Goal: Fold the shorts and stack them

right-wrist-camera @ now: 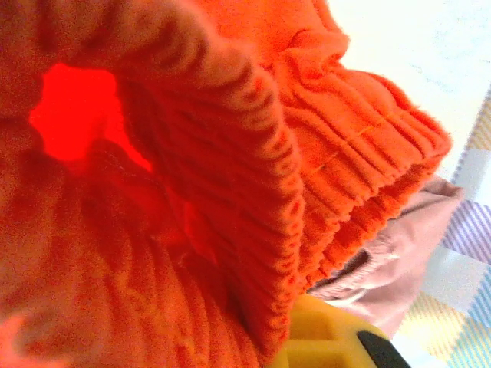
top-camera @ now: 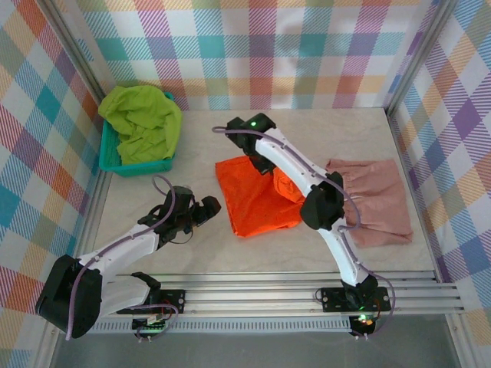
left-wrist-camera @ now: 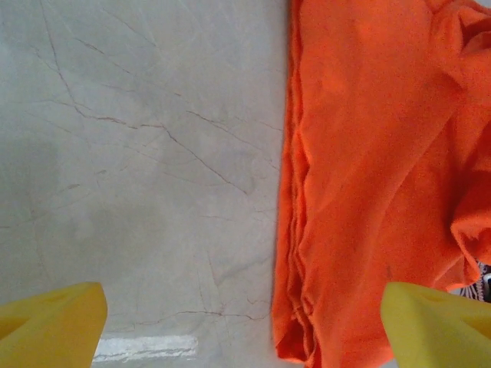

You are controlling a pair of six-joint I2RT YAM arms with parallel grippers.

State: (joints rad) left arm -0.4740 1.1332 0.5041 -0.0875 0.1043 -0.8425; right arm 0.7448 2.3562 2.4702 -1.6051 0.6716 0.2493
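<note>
The left tool (top-camera: 205, 208) hangs wide open just beside the orange shorts (top-camera: 249, 201) at the middle of the counter (top-camera: 230, 251). The right tool (top-camera: 313, 205) is clamped on their bunched waistband. Pink shorts (top-camera: 377, 203) lie by the right edge, and green shorts (top-camera: 142, 121) sit in the teal basket (top-camera: 110, 159) at the far left corner.

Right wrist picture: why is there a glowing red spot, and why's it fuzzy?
Right wrist view: light likely shines through the orange shorts, which sit too close to focus. Left wrist view: the yellow fingertips blur too; the table looks sharp.
</note>
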